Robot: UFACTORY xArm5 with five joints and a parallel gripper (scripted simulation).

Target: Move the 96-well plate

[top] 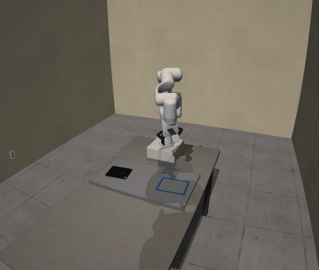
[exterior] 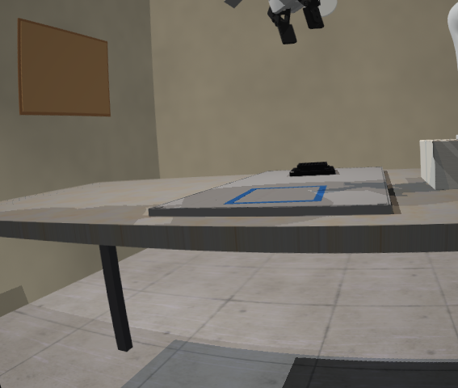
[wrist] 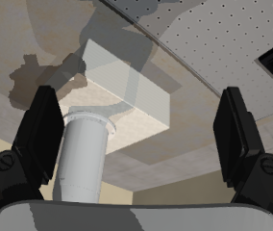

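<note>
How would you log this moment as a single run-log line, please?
phase: approach | gripper: open, empty, high above deck | 96-well plate: in nest N1 | B1 outline: no plate inside

My end effector (exterior: 297,25): black fingers, white arm (top: 168,95). Plate (top: 118,171) black; deck (top: 142,185) grey, dotted with holes; outline (top: 172,186) blue. Surface (top: 80,226) mottled brown-grey wood.
</note>
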